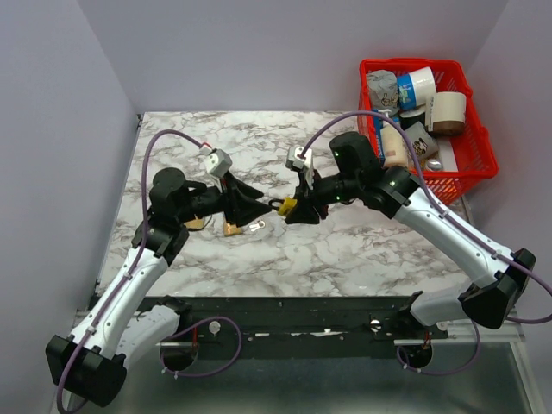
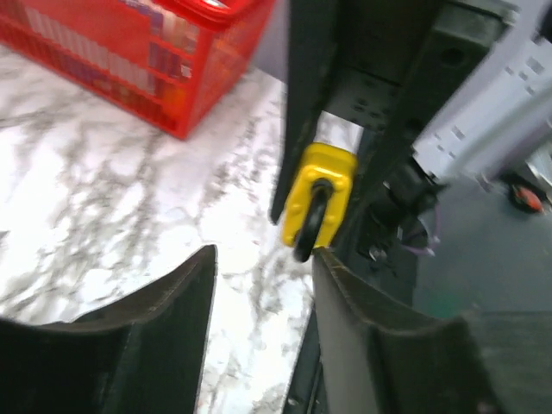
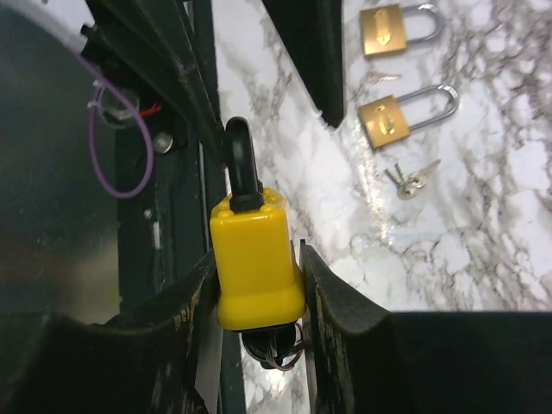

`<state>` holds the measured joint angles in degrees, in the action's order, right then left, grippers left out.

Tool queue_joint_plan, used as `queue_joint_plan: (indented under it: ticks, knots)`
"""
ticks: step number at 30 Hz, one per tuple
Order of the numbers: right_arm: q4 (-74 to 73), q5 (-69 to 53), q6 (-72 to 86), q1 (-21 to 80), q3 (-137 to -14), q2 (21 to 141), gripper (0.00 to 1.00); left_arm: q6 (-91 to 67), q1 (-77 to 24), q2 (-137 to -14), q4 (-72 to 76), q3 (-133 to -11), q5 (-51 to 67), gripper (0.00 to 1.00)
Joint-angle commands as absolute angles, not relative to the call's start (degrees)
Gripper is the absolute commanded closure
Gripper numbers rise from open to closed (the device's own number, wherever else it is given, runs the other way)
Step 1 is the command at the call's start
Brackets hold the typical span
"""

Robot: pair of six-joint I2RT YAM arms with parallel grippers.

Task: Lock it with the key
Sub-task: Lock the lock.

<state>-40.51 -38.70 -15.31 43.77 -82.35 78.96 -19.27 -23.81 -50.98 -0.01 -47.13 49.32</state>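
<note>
— Over the middle of the white marbled table [image 1: 345, 250], what does the right hand [image 3: 259, 276] have?
— It is clamped on a chunky yellow padlock [image 3: 256, 267] with a black shackle, one finger flat against each side of the body, held clear of the table. The shackle points away from that hand, toward the left hand [image 2: 263, 259].
— And the left one?
— Its fingers are parted to a middling gap with nothing between them. The end of the shackle sits right at one fingertip (touching or a hair off, I cannot tell).
— Is a key in the lock?
— A small metal ring [image 3: 278, 352] shows under the lock's base; the keyhole itself is hidden.
— What else is around?
— Two small brass padlocks [image 3: 385, 121] lie on the table near the left hand, with a loose pair of silver keys [image 3: 412, 178] just beside them. A red plastic basket [image 1: 470, 164] of containers stands at the far right corner.
</note>
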Motion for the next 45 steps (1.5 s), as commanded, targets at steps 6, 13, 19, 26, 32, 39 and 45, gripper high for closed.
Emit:
queue_joint_plan:
  ticks: [6,13,19,26,32,39,45]
  knots:
    - [-19.9,-19.0,-6.7,42.7,-77.3,77.5,0.99,-49.3,-18.5,-51.0,15.1,-44.8,34.1,0.01]
    - [-13.4,-13.8,-1.8,43.5,-77.5,79.1,0.99,-62.8,-19.9,-55.7,17.0,-43.8,27.6,0.01]
    - [-12.6,-11.6,-2.0,45.6,-78.0,80.8,0.99,-66.1,-22.1,-60.5,22.1,-44.2,26.7,0.05]
    - [-10.6,-9.8,-2.2,48.2,-77.8,82.1,0.99,-67.0,-25.0,-60.9,22.1,-42.9,24.3,0.11]
    - [-10.4,-6.4,-2.3,49.9,-79.8,83.7,0.99,-67.4,-26.1,-61.8,19.9,-42.0,23.5,0.31]
    - [-9.5,-0.5,-1.3,51.3,-78.9,83.7,0.99,-67.8,-26.6,-61.9,20.7,-41.9,23.5,0.57]
    - [-11.8,-5.7,-2.2,51.3,-78.3,83.0,0.7,-66.2,-25.3,-61.2,20.2,-42.0,23.9,1.0]
